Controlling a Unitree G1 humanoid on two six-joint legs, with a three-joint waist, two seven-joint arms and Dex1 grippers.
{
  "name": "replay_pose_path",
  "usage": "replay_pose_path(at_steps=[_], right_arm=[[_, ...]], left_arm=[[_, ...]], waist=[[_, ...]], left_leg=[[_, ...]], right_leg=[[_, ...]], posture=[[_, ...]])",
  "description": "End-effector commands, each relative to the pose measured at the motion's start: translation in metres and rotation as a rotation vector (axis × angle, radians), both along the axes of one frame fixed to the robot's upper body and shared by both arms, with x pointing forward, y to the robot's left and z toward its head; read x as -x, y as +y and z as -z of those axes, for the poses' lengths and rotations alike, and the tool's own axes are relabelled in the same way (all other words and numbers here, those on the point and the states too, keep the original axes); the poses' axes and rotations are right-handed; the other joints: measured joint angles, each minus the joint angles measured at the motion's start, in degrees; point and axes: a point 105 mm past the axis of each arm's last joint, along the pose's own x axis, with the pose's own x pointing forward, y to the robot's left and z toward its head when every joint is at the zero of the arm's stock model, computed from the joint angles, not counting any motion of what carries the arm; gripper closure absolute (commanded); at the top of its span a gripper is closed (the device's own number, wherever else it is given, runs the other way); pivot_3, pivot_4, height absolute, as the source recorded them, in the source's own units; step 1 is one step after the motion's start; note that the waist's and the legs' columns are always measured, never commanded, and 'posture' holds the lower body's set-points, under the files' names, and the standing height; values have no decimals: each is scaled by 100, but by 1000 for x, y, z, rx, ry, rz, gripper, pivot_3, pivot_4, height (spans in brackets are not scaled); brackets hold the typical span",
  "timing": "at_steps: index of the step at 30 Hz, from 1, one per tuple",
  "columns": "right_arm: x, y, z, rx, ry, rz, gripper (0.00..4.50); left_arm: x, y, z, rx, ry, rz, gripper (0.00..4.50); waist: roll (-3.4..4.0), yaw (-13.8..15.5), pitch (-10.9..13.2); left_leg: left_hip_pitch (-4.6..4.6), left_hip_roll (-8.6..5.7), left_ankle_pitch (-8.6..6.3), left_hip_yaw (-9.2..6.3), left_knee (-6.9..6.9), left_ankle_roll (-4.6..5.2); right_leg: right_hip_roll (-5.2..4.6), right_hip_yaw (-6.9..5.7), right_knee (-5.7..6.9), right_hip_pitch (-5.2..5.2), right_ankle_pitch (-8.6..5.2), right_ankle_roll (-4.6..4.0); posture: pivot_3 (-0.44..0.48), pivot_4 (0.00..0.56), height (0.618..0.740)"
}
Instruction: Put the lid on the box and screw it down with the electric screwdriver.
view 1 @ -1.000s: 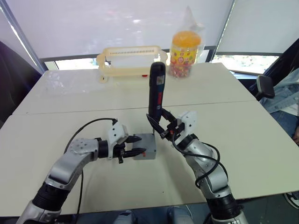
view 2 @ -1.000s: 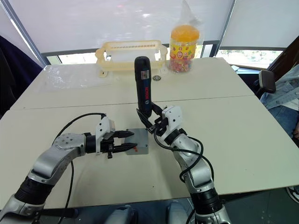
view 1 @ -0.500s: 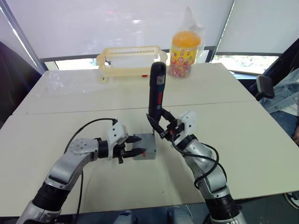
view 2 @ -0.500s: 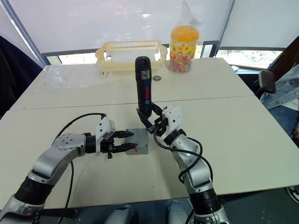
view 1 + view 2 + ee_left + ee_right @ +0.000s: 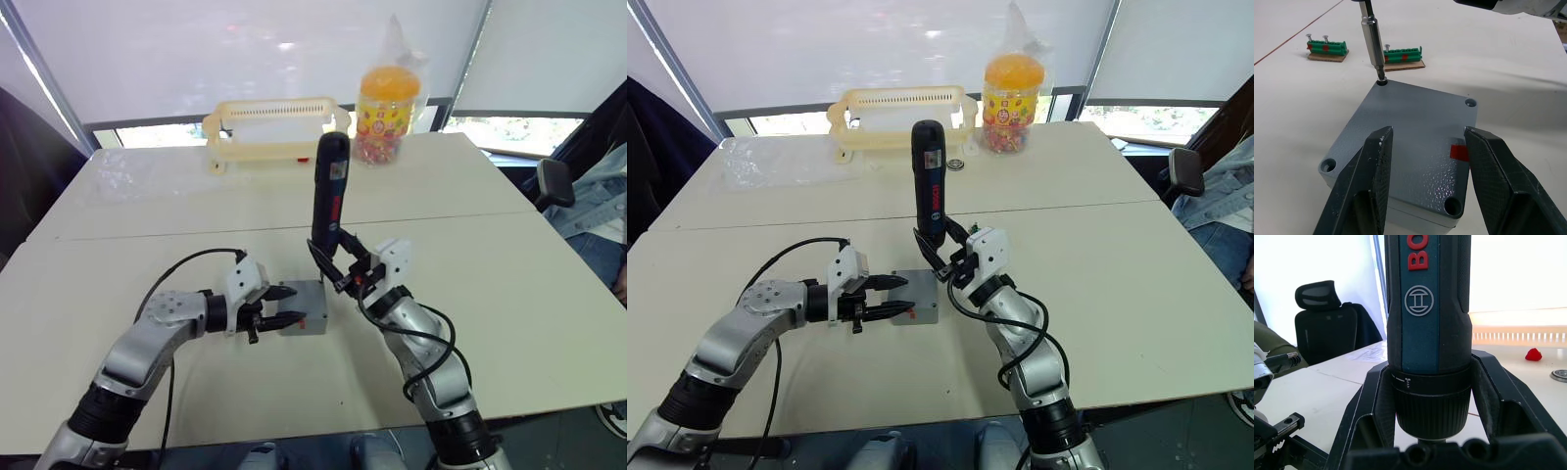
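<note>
We see the box (image 5: 1415,147) at frame centre, lid (image 5: 1420,127) seated, its far side hidden. Our right gripper (image 5: 343,266) clamps the electric screwdriver (image 5: 328,196) upright, bit in a corner hole. Our left gripper (image 5: 284,305) is at the box's left edge, fingers (image 5: 1376,161) spread.

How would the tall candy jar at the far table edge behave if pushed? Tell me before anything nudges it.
The candy jar stands tall on a fairly narrow base, so a push near its top would probably tip it rather than slide it. It looks full of sweets, so likely heavy for its size. The loose plastic wrap around it may make a grip slippery.
</note>
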Motion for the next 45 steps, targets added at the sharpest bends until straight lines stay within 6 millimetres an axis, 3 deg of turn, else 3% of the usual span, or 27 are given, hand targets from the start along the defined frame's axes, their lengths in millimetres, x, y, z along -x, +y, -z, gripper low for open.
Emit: replay_pose_path(at_steps=[1, 32, 38, 45], right_arm=[[-2, 2, 25, 34, 82, 8, 2717], [-3, 4, 50, 71, 111, 29, 2717], [-5, 2, 52, 80, 108, 43, 2717], [-5, 0, 59, 93, 126, 46, 2717]], left_arm=[[2, 2, 3, -21, 8, -4, 2182], [3, 2, 3, -18, 5, -12, 2182], [3, 3, 3, -20, 8, -13, 2182], [3, 4, 11, -60, 12, -5, 2182]], waist=[[-1, -1, -3], [2, -8, -82], [-1, -9, -87], [0, -10, -91]], left_leg=[[1, 0, 0, 0, 0, 0], [19, 6, -1, -2, -29, 1], [90, 10, -1, -2, -74, 1], [98, 13, -1, -10, -74, 2]], right_leg=[[0, 0, 0, 1, 0, 0], [7, 0, -34, 19, -2, -2], [7, 4, -58, 75, -20, -24], [8, 3, -62, 88, -30, -23]], posture=[[0, 150, 740], [0, 150, 740], [0, 150, 740], [0, 150, 740]])
